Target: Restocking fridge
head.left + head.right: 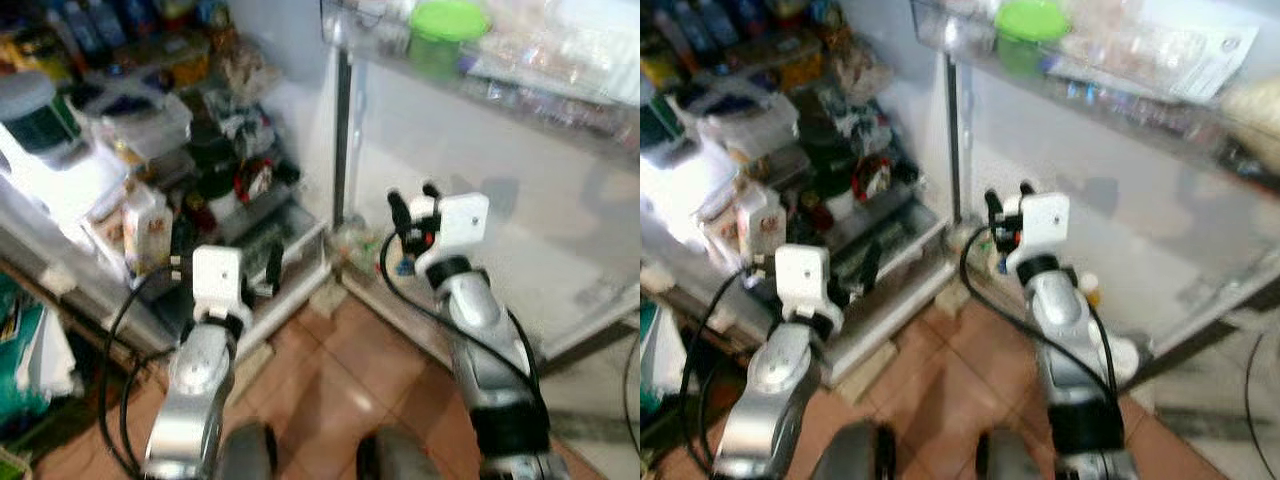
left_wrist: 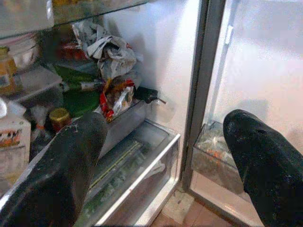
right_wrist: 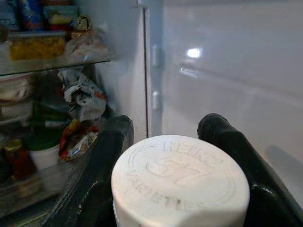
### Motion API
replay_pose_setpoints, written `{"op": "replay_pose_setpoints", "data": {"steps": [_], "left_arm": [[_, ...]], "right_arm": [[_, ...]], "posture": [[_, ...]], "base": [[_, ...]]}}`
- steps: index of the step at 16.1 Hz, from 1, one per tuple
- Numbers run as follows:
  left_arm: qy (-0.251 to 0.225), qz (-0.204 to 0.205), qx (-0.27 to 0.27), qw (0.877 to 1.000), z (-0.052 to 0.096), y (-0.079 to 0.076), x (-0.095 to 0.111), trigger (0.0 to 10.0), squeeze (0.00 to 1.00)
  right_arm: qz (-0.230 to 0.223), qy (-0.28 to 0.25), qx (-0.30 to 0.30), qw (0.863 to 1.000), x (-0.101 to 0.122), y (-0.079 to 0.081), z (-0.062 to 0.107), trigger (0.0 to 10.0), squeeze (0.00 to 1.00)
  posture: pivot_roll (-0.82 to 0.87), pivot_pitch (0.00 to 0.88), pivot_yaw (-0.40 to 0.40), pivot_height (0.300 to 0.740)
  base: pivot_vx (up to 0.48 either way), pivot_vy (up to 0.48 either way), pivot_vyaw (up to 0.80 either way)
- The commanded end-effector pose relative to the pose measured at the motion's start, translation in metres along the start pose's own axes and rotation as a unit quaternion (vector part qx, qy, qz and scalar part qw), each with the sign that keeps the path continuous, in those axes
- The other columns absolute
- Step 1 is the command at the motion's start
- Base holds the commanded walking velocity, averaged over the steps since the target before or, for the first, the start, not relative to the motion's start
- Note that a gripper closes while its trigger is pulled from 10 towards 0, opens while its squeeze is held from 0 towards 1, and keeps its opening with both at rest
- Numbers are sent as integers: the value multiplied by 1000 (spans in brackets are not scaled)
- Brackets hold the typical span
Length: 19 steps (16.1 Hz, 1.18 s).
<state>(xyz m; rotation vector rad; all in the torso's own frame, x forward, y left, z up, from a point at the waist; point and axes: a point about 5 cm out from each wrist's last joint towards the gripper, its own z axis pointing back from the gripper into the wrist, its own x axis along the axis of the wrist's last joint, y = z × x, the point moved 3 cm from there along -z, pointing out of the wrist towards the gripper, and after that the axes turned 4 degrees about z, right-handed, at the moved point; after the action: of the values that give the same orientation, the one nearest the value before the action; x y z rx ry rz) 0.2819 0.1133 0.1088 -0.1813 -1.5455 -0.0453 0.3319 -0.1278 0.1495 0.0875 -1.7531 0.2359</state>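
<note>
Right wrist view shows a bottle (image 3: 180,182) with a white cap sitting between the right gripper's (image 3: 173,156) two black fingers, which are clamped against its sides, in front of the open fridge (image 1: 330,170). The left gripper (image 2: 163,156) hangs near the bottom drawer (image 2: 137,179), fingers spread wide apart, holding nothing.

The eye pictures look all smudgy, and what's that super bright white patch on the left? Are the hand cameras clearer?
Both eye views are blurred, and the fridge's lit left side is washed out white by glare. The left wrist view is sharper, showing the crumpled bag clearly. The right wrist view is sharp up close: the white cap held by the right gripper reads Heinz 57, with a light glint on the door.
</note>
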Motion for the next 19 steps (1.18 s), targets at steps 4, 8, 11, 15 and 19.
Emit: {"op": "replay_pose_setpoints", "data": {"steps": [4, 8, 11, 15, 19], "left_arm": [[-2, -8, 4, 1000, 1, 2, 3, 10000, 0], [-13, -8, 4, 1000, 0, 3, 6, 10000, 0], [-16, -7, 5, 1000, -1, 3, 7, 10000, 0], [-19, -5, 6, 1000, -2, 2, 7, 10000, 0], [-20, -4, 6, 1000, -4, 2, 7, 10000, 0]], "right_arm": [[2, -20, -1, 1000, 6, -1, -3, 10000, 0], [3, -26, 3, 1000, 8, -1, -4, 10000, 0], [3, -31, 8, 999, 9, 0, -4, 10000, 0], [1, -41, 17, 999, 13, 2, -5, 10000, 0], [3, -66, 48, 997, 25, 11, -11, 10000, 0]], "posture": [[55, 158, 47, 623], [51, 154, 43, 623], [48, 153, 42, 623], [42, 151, 39, 623], [40, 150, 38, 623]], "base": [[0, 0, 0], [0, 0, 0], [0, 0, 0], [278, 0, 0], [291, 0, 0]]}}
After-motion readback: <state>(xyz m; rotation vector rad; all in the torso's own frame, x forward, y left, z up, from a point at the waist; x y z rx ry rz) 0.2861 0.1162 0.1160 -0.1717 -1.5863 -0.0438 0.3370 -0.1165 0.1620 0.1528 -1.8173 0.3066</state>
